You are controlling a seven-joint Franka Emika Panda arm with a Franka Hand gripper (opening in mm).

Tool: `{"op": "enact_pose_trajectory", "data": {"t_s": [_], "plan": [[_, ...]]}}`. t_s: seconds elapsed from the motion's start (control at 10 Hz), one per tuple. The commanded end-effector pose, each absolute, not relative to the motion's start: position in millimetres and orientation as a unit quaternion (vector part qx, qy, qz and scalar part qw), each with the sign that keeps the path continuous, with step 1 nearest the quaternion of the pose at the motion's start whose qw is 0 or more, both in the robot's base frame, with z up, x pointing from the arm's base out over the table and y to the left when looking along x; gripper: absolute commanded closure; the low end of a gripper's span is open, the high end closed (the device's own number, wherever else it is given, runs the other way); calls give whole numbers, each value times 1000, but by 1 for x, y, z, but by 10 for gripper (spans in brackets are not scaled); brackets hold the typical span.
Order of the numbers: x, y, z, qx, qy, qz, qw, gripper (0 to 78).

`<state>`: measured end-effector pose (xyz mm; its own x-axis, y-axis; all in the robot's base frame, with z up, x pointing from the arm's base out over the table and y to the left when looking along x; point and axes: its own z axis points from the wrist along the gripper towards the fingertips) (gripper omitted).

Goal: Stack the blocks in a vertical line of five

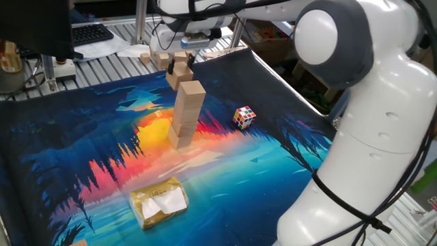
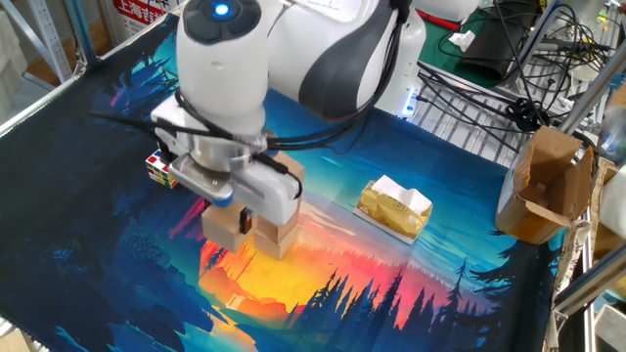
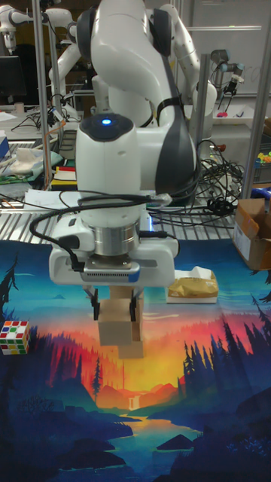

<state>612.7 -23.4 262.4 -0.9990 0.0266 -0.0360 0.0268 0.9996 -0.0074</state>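
Item: plain light-tan wooden cube [image 1: 179,76], unpainted, square-edged. Location: upper centre of one fixed view, clear of the mat, carried between the dark fingers of the robot's two-finger gripper [image 1: 180,66]. The fingers are narrowed onto two opposite side faces near the cube's top edge. In the tall fixed view the same cube [image 3: 116,321] hangs below the gripper [image 3: 114,303], centre of frame.

Related item: stack of matching tan wooden cubes [image 1: 186,113], centre of one fixed view, standing upright on the printed sunset-and-forest mat [image 1: 82,143]. Three or four tiers; the seams are too faint for a sure count. The carried cube sits behind and above the stack top, apart from it.

Handling, judged: light, stiff, not fragile. Bare flat wood should give fair grip, so a pinch on parallel faces suits it. The stack is tall and narrow; a sideways nudge or an off-centre landing would likely tip it.

Not part of the lot: small multicoloured puzzle cube [image 1: 244,117], right of the stack; yellowish wrapped packet [image 1: 159,201], lower left of centre.
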Motion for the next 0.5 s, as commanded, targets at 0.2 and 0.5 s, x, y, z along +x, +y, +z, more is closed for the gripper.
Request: {"op": "enact_pose_trajectory", "data": {"t_s": [0.2, 0.5], "plan": [[607, -25, 294, 22, 1000, -11, 12, 764], [595, -18, 311, 39, 999, -10, 10, 764]]}}
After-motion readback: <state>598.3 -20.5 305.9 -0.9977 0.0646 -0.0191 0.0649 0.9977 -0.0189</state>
